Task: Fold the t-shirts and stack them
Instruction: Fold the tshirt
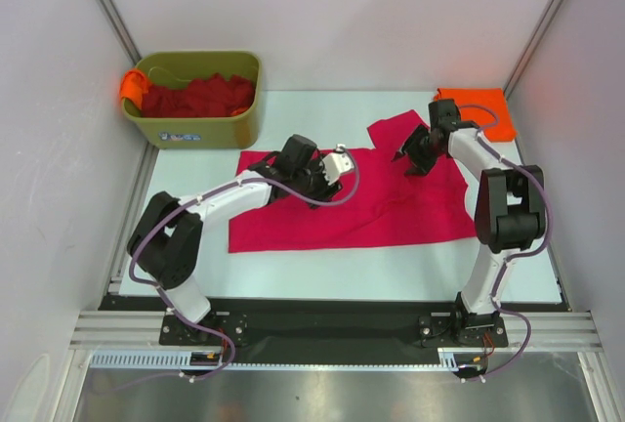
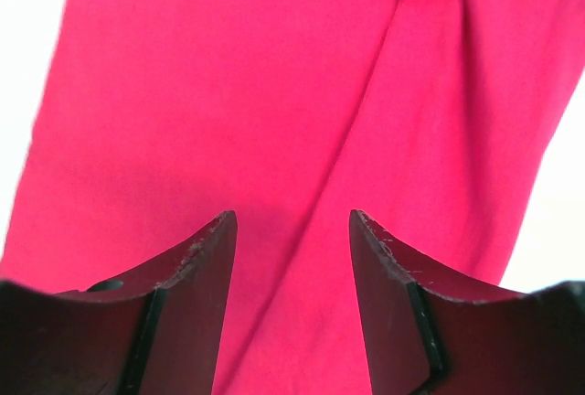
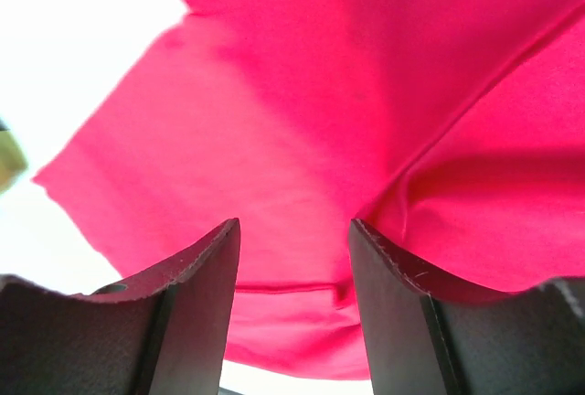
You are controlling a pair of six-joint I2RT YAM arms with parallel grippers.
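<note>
While the left gripper (image 1: pixel 318 197) and right gripper (image 1: pixel 410 166) hang over it with fingers apart, gripping nothing, the pink shirt (image 1: pixel 352 215) lies spread on the table (image 1: pixel 293 274). Farther back, a folded orange shirt (image 1: pixel 484 109) sits right; the green bin (image 1: pixel 210 131) at left holds dark red shirts (image 1: pixel 195 98), orange cloth (image 1: pixel 132 85) over its rim.
</note>
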